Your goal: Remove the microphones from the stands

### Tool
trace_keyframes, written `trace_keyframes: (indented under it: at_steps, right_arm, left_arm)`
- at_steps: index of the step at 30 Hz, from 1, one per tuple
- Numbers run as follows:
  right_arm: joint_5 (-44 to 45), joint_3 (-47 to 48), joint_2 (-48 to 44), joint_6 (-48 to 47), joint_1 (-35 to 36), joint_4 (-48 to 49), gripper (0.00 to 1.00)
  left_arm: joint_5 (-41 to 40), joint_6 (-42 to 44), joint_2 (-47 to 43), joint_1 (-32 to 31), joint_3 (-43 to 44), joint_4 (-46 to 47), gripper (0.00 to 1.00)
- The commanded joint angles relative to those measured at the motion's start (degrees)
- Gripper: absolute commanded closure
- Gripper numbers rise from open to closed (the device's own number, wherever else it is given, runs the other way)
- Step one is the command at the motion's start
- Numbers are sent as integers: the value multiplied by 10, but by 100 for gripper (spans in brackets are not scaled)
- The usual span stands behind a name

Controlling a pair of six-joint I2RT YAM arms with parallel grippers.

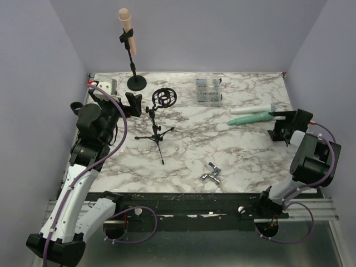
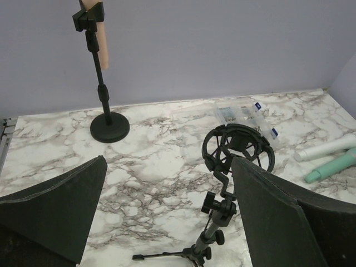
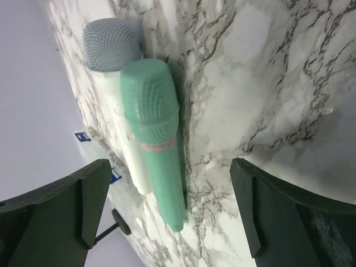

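A beige microphone (image 1: 127,26) sits upright in the clip of a tall round-based stand (image 1: 136,82) at the back left; in the left wrist view the beige microphone (image 2: 102,47) hangs in that stand (image 2: 109,129). A small tripod stand (image 1: 157,133) carries an empty ring mount (image 1: 163,98). A green microphone (image 3: 156,133) and a white microphone (image 3: 114,67) lie side by side on the table at the right. My right gripper (image 3: 169,167) is open, its fingers by the head end of the green microphone without touching it. My left gripper (image 2: 168,167) is open beside the ring mount (image 2: 238,147).
A clear plastic box (image 1: 208,90) lies at the back middle. A small metal part (image 1: 212,173) rests near the front edge. A white part of my left arm shows near the back left corner. Walls close in the table at the left, back and right.
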Motion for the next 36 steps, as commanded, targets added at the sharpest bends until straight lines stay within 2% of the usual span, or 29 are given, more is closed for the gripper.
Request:
trace_keyframes:
  at_steps: [1, 7, 13, 16, 19, 27, 32, 36]
  right_arm:
    - [-8, -11, -55, -40, -3, -28, 2]
    - [-18, -18, -110, -92, 13, -35, 1]
    - [-33, 24, -128, -178, 93, -82, 1]
    - [-19, 47, -141, -214, 160, -114, 1]
    - [-22, 48, -165, -232, 235, -102, 1]
    - [-57, 53, -184, -236, 480, -2, 1]
    - [-79, 52, -170, -169, 596, 112, 1]
    - [-40, 70, -152, -131, 659, 148, 2]
  left_arm:
    - [22, -8, -9, -3, 8, -1, 2]
    - [23, -11, -10, -3, 7, -2, 1]
    - [30, -15, -10, -3, 7, -1, 1]
    - [35, -17, -5, -4, 7, 0, 2]
    - [38, -18, -1, -5, 7, 0, 1]
    - [35, -21, 7, -10, 5, 3, 1]
    - [24, -23, 8, -12, 2, 2, 2]
    - [21, -21, 8, -13, 3, 1, 2]
